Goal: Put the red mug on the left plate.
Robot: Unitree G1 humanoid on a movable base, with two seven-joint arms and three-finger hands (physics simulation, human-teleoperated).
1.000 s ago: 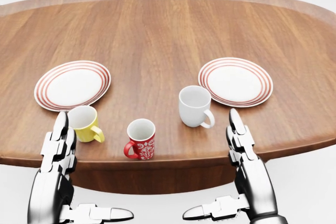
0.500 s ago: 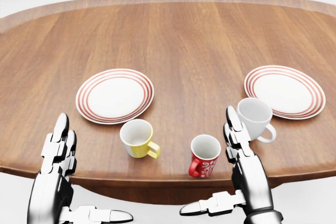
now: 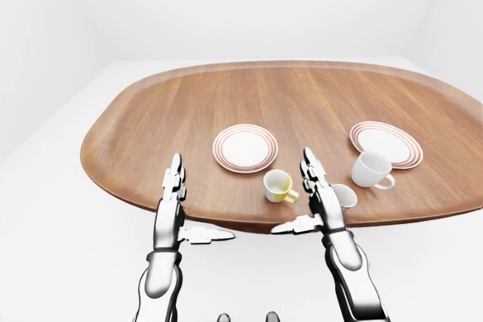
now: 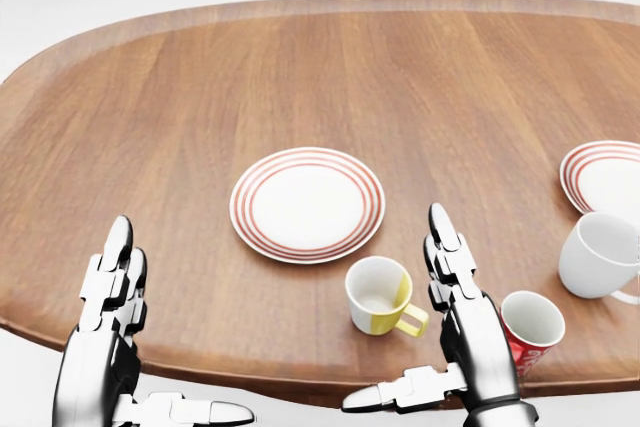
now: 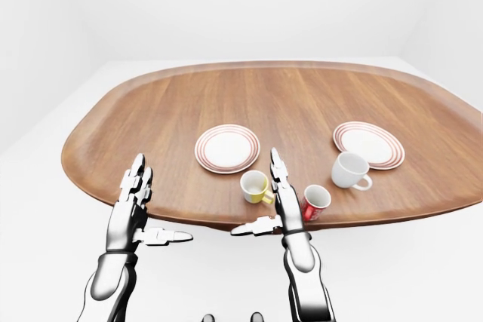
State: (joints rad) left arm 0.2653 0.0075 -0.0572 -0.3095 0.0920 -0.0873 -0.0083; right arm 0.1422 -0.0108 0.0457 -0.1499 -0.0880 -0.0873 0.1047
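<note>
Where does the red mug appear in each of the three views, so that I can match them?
Left-eye view: the red mug is right of centre, mostly hidden behind the right hand.
Head view: bottom right, just right of the right hand, near the table's near edge.
Right-eye view: right of centre, fully visible beside the right hand.
Shared landmark: the yellow mug stands just left of it, with the left plate above that.

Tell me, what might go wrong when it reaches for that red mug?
The red mug stands near the table edge, beside the open right hand; a clumsy nudge might tip it off. The yellow mug sits between it and the left plate, so carrying low could knock it over.
</note>
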